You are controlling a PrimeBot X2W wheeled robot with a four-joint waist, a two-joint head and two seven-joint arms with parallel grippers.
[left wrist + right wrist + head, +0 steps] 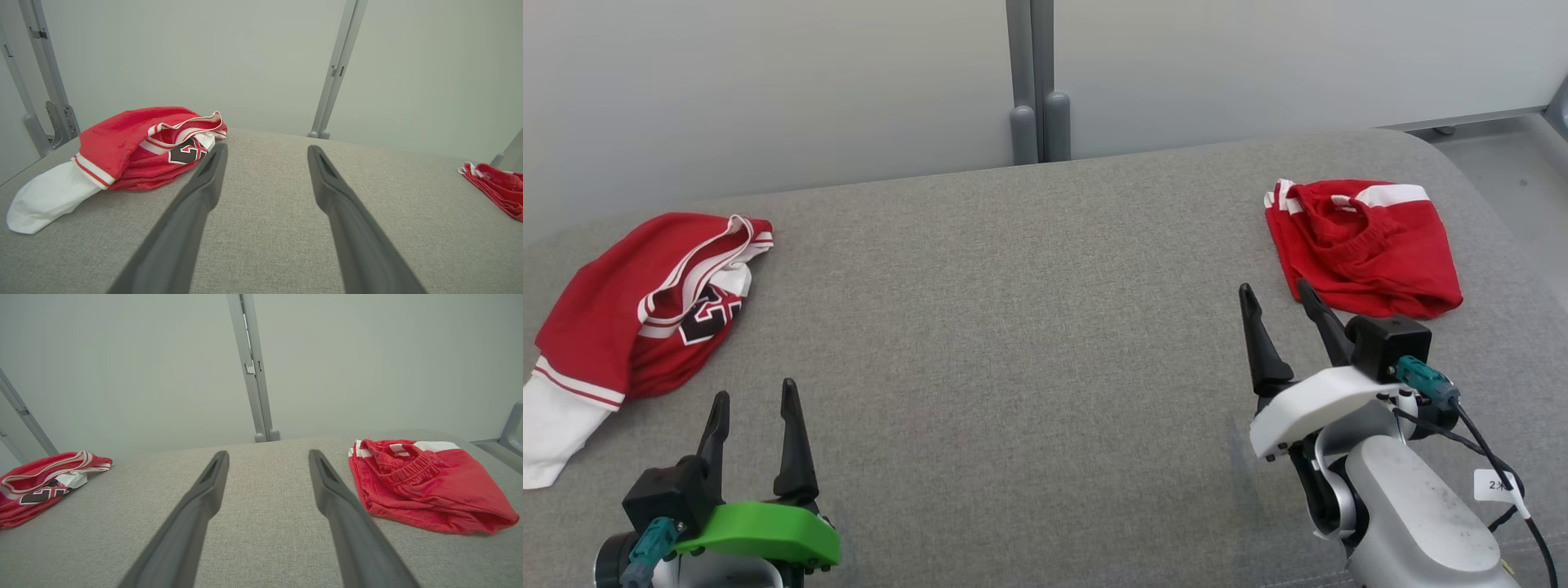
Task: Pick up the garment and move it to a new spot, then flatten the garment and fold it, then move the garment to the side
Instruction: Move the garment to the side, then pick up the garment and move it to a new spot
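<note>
A crumpled red jersey (645, 310) with white sleeves and a dark number lies at the left of the grey padded table (1013, 327); the left wrist view has this jersey (135, 147) up and to the left, the right wrist view has the jersey (45, 477) at far left. A folded pair of red shorts (1364, 245) with white stripes rests at the right, shorts (425, 482) in the right wrist view, shorts (496, 183) at the left wrist view's edge. My left gripper (754, 396) stands open, below and right of the jersey. My right gripper (1276, 292) is open, just short of the shorts.
A pale wall with a grey upright post (1033, 82) runs behind the table. The table's right edge (1503, 212) curves away, with grey floor beyond it. Bare grey fabric stretches between the two garments.
</note>
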